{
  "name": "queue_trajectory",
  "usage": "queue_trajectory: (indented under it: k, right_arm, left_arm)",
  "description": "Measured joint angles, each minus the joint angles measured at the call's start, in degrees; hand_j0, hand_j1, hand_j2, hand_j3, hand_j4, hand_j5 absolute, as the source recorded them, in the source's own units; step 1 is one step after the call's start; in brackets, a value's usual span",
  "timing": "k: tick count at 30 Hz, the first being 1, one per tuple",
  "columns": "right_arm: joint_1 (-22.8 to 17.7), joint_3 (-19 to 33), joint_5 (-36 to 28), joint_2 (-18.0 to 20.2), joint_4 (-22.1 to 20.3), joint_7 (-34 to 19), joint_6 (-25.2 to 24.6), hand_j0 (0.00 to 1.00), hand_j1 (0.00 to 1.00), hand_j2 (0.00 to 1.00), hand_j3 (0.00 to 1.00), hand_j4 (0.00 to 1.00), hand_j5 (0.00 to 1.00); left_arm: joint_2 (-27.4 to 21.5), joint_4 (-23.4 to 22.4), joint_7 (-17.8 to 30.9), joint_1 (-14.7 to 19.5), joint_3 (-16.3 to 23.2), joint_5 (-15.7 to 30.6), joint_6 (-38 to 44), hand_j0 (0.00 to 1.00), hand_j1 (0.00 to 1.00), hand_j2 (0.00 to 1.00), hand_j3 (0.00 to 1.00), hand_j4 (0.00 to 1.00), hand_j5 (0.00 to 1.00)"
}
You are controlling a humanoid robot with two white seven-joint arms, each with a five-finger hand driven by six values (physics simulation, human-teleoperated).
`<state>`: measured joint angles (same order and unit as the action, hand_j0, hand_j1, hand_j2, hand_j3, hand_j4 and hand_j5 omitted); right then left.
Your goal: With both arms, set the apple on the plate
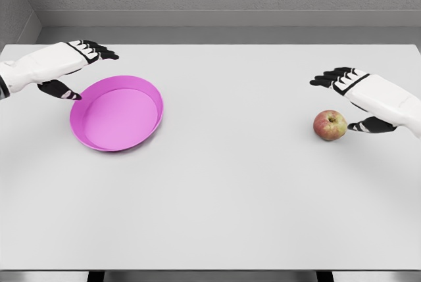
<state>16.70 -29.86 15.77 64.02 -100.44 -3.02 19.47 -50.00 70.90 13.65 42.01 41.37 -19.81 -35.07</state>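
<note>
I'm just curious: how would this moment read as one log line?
apple: on table, ungrasped | plate: empty | left hand: open by plate | right hand: open by apple

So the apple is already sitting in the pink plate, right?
No. The head view shows the apple lying on the white table, next to the right hand, far from the pink plate, which has nothing in it.
</note>
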Motion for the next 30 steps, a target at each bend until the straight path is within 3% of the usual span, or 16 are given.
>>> queue_trajectory:
  k: [7,11,15,21,24,28,30]
  right_arm:
    - [-0.7,0.14,-0.41,0.5,0.01,0.21,0.09,1.0,1.0,1.0,1.0,1.0,1.0]
    - [-0.62,-0.06,-0.5,0.64,0.55,-6.61,-1.14,1.0,1.0,1.0,1.0,1.0,1.0]
    - [0.0,-0.16,-0.45,0.63,2.88,-9.5,-2.47,1.0,1.0,1.0,1.0,1.0,1.0]
    - [6.06,-0.82,-0.68,-0.21,2.08,-19.25,-14.05,1.0,1.0,1.0,1.0,1.0,1.0]
    - [11.24,-3.33,-0.72,-1.52,1.71,-24.81,-18.34,1.0,1.0,1.0,1.0,1.0,1.0]
    - [17.49,-9.47,-0.75,-4.26,1.7,-28.99,-20.78,1.0,1.0,1.0,1.0,1.0,1.0]
    - [17.58,-12.11,-0.76,-5.28,1.76,-29.77,-21.12,1.0,1.0,1.0,1.0,1.0,1.0]
  left_arm:
    - [-0.29,-0.06,0.0,0.0,0.0,0.01,0.0,1.0,1.0,1.0,1.0,1.0,1.0]
    - [-0.26,-0.05,0.01,0.0,0.06,-0.04,0.0,1.0,1.0,1.0,1.0,1.0,1.0]
    - [-0.14,-0.01,0.06,0.0,0.11,-0.34,0.0,1.0,1.0,1.0,1.0,1.0,1.0]
    - [0.04,0.01,0.08,-0.09,0.1,-0.64,0.0,1.0,1.0,1.0,1.0,1.0,1.0]
    - [0.2,0.05,0.09,-0.17,0.11,-0.68,0.0,1.0,1.0,1.0,1.0,1.0,1.0]
    - [0.31,0.09,0.09,-0.18,0.14,-0.68,0.0,1.0,1.0,1.0,1.0,1.0,1.0]
    - [0.32,0.1,0.09,-0.18,0.12,-0.68,0.0,1.0,1.0,1.0,1.0,1.0,1.0]
